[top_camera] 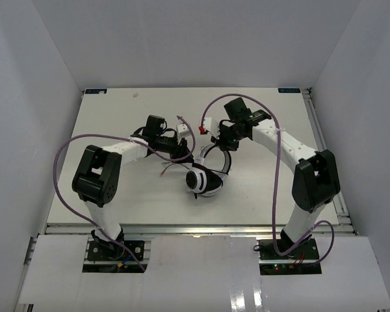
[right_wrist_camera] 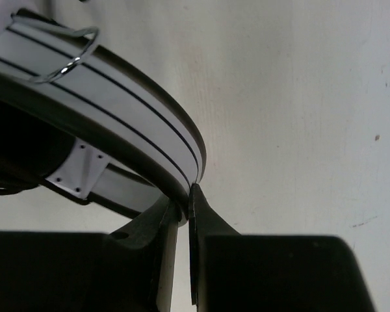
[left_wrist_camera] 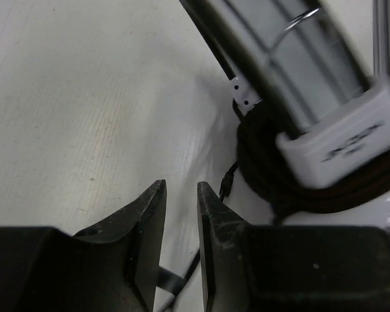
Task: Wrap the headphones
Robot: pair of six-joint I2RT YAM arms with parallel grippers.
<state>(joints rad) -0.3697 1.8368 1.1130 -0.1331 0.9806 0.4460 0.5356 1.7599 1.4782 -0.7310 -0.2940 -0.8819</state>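
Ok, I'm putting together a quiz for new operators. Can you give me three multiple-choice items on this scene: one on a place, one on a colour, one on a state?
1. Where are the headphones?
A. around the middle of the table
B. in its far left corner
C. off it, on the floor

2. What colour is the thin cord?
A. red
B. black
C. yellow

3. What is the right hand doing?
A. hanging open in the air
B. shut on the headband
C. shut on an ear cup

Key: 1 A, the top view shows them lying centrally. 2 B, the cord is dark against the pale surface in the left wrist view. 3 B, the right wrist view shows its fingers pinching the band's edge.
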